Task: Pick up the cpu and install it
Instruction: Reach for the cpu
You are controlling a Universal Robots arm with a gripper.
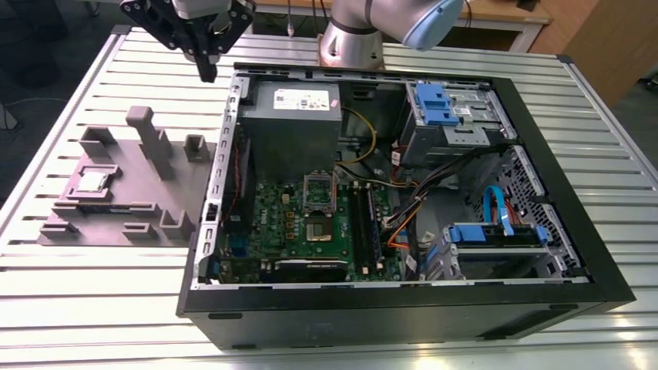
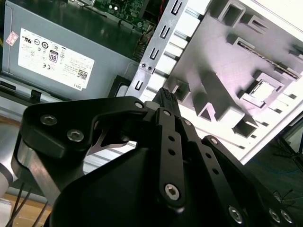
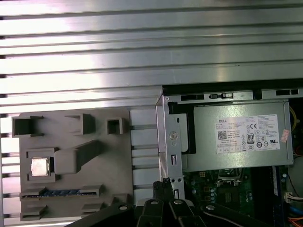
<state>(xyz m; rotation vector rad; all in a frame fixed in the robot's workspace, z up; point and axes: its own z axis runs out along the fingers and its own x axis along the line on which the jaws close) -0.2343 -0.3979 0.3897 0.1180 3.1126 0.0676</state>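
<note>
The cpu is a small silvery square lying flat in a recess of the grey holder block, at the exterior view's left of the open computer case. Both wrist views show the cpu in that same recess. My gripper hangs high above the table near the case's back corner, well away from the cpu, its black fingers shut together with nothing between them. The gripper also reaches into both wrist views. The motherboard's socket sits mid-case with its metal frame.
The black case lies on its side on a slatted metal table. Inside are a grey power supply, blue drive bays, cables and memory sticks. The holder block carries tall posts. The arm's base stands behind the case.
</note>
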